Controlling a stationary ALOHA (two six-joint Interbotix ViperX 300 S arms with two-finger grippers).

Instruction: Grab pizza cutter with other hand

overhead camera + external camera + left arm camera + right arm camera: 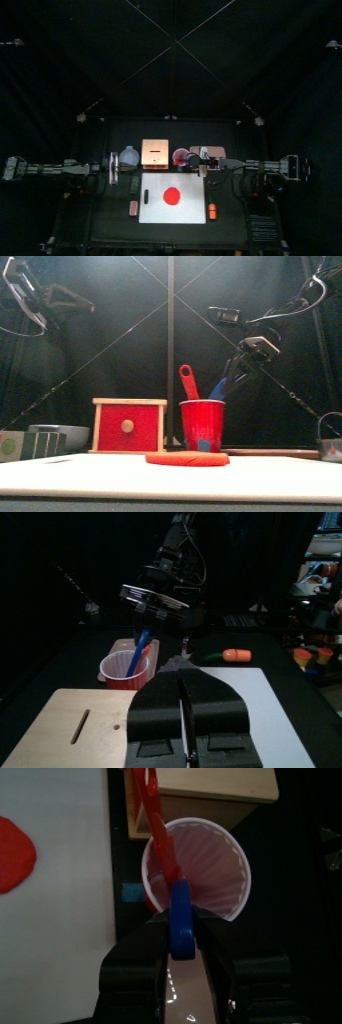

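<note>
While the left gripper [187, 707] hangs back with jaws pressed together and empty, well apart from the red cup [127, 666], the grab step is on the right side. Right gripper [181, 953] sits over the cup's mouth, jaws still open at the blue handle of the pizza cutter [179, 918], which stands between them inside the cup beside a red tool [189, 381]. Next move, likely: close the jaws on the blue handle without tipping the cup

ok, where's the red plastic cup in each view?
Top: red plastic cup at table's back, right of the wooden box.
Front: centre, right of the box.
Left wrist: left of middle.
Right wrist: centre, beside the box.
Shared landmark: the box.
</note>
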